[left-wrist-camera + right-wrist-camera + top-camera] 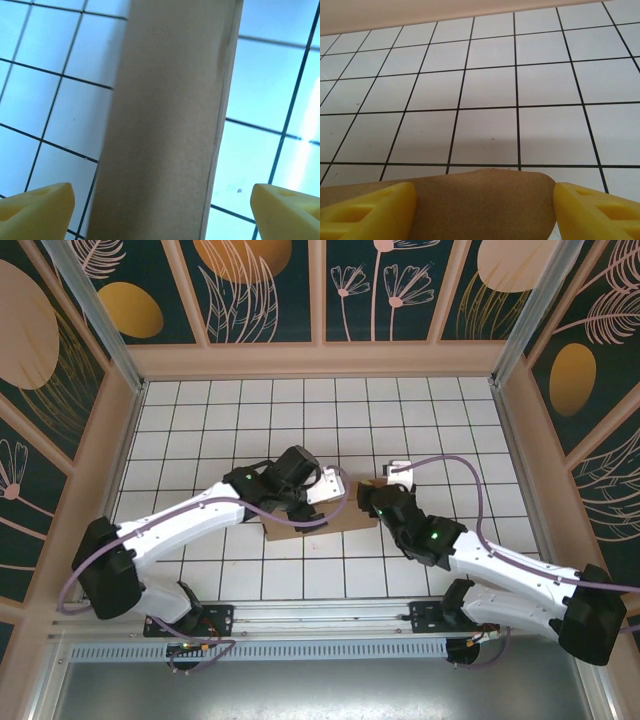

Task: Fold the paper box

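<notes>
The paper box (345,518) is a brown cardboard piece lying on the white tiled floor at the middle, largely covered by both wrists. My left gripper (325,490) hangs over its left half. In the left wrist view a long cardboard band (170,130) runs between the yellow fingertips (40,207), which stand wide apart with bare tile on both sides of it; my left gripper (161,200) is open. My right gripper (372,502) is at the box's right end. A rounded flap (485,205) spans the gap of my right gripper (485,207) and runs on behind the left finger (370,210); the jaws look open.
The tiled floor (400,420) stretches back to a beige wall base (320,360), with patterned panels on three sides. A small white block (398,470) sits just behind the right wrist. Purple cables loop off both arms.
</notes>
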Controlling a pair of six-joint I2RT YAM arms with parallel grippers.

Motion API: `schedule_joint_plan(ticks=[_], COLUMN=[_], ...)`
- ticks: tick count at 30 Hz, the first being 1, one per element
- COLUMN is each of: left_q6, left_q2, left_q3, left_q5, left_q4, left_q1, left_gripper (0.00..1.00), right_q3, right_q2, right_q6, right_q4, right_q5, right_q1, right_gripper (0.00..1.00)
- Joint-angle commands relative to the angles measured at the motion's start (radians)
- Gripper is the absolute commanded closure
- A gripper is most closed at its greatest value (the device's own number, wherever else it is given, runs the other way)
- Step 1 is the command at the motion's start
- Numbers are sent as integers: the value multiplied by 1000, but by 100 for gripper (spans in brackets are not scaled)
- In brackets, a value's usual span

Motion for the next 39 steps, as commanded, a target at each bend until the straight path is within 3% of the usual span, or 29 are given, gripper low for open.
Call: schedule_joint_plan(ticks=[1, 6, 9, 15, 21, 25, 34, 39], left_q6=[-131, -318, -597, -1105, -1474, -1534, -1506, -1498], left_q2=[-95, -254, -332, -429, -568, -607, -591, -584], left_q3=[-9, -18, -16, -46, -266, -292, -224, -248], left_q5=[60, -3, -172, -254, -4, -34, -176, -182], left_q4=[56, 125, 141, -48, 3, -41, -200, -170], left_q1=[5, 16, 23, 55, 190, 205, 212, 213], left_gripper=[6, 1, 2, 1, 1, 1, 1, 1], right_q3=[-42, -33, -21, -3, -6, -5, -16, -20], right_q2=[27, 45, 66, 81, 92, 107, 99, 104], right_q6=[29, 41, 45, 74, 117, 127, 122, 122], right_q4=[-182, -195, -207, -244, -255, -255, -238, -224], right_q5=[-6, 22, 37, 56, 63, 80, 81, 70], right_q1=[42, 75, 91, 120, 149, 167, 171, 171], right_gripper=[27, 28, 28, 28, 29, 29, 29, 29])
